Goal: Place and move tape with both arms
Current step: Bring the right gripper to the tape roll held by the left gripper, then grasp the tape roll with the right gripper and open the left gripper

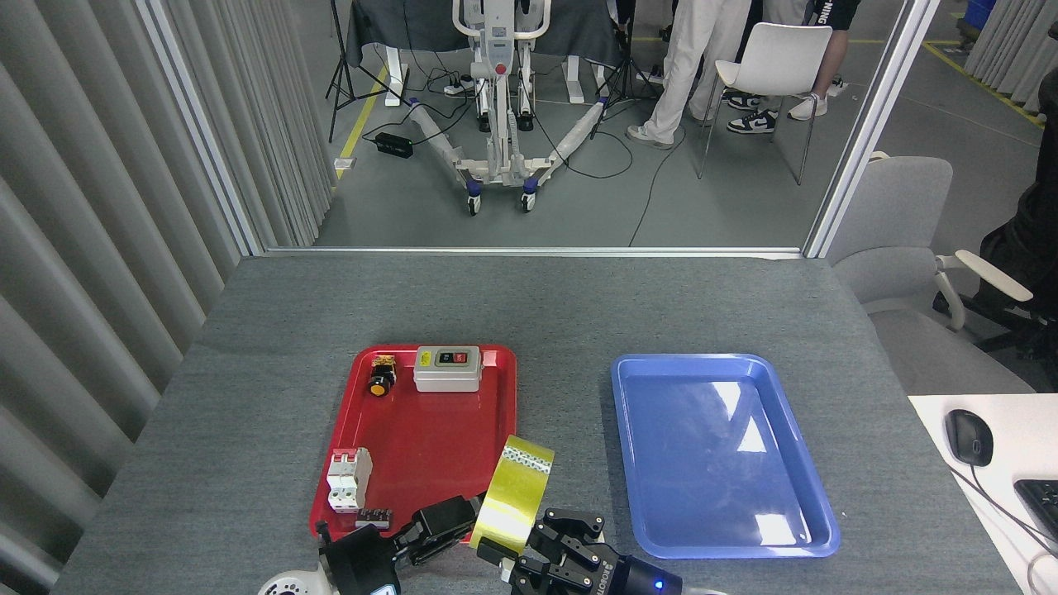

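Two grippers meet on one roll of yellow tape [511, 494] at the table's near edge: the left gripper [450, 522] pinches its left side, while the right gripper [545, 541] touches its right side, grip unclear. Beyond lie two trays: a red tray [430, 438] with four electrical parts and a bare blue tray [719, 454].

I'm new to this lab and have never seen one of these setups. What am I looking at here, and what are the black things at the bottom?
This is one view, from the robot's own head, looking forward and down at a grey table. The black parts at the bottom are the ends of its two arms: the left gripper and the right gripper. Between them sits a roll of yellow tape, held on edge; the left fingers clamp its side, while the right gripper's hold is unclear. On the table lie a red tray with small electrical parts and a bare blue tray.
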